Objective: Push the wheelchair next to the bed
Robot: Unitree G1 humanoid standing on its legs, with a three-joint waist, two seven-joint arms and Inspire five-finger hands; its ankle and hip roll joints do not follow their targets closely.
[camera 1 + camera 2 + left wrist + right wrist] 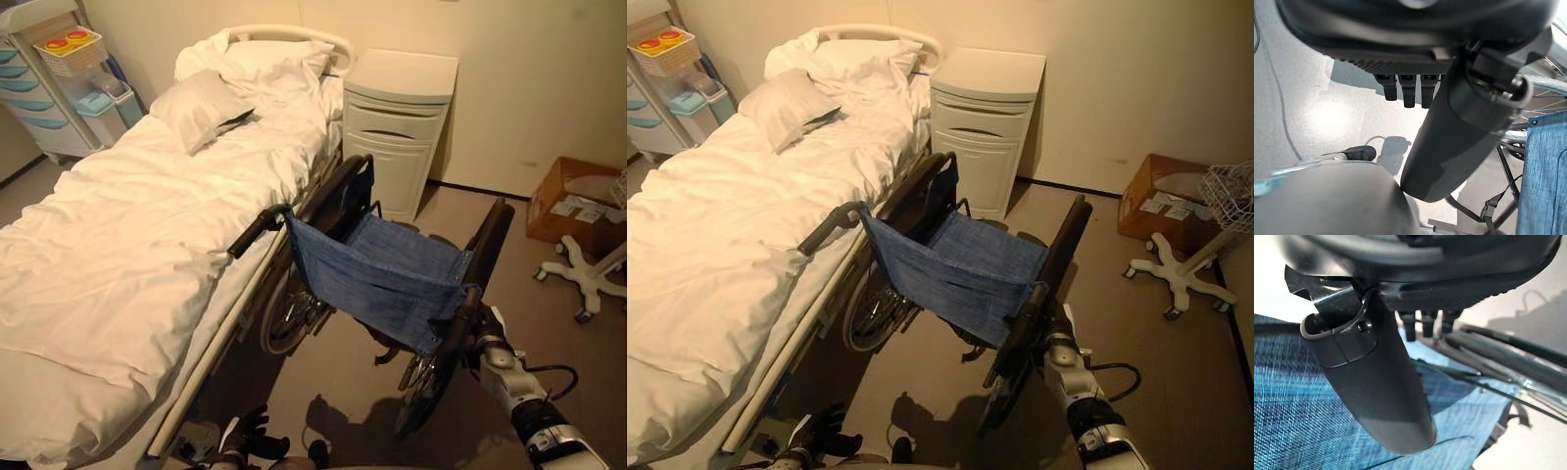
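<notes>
I see the wheelchair (377,269) dead centre, its left wheel just beside the bed (127,255) that runs from 8 to 11 o'clock. The nightstand (397,122) stands at 12, behind the wheelchair and touching the bed's head end. A cardboard box (573,201) sits at 2, a drawer cart (44,88) at 10.

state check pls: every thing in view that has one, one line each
wheelchair: upright, unoccupied, left wheel beside the bed, angled to it
bed: made, white cover rumpled, pillows at the head
nightstand: drawers shut
cardboard box: open, papers inside
right hand: at the wheelchair's right push handle, grip unclear
left hand: low over the floor, holding nothing
</notes>
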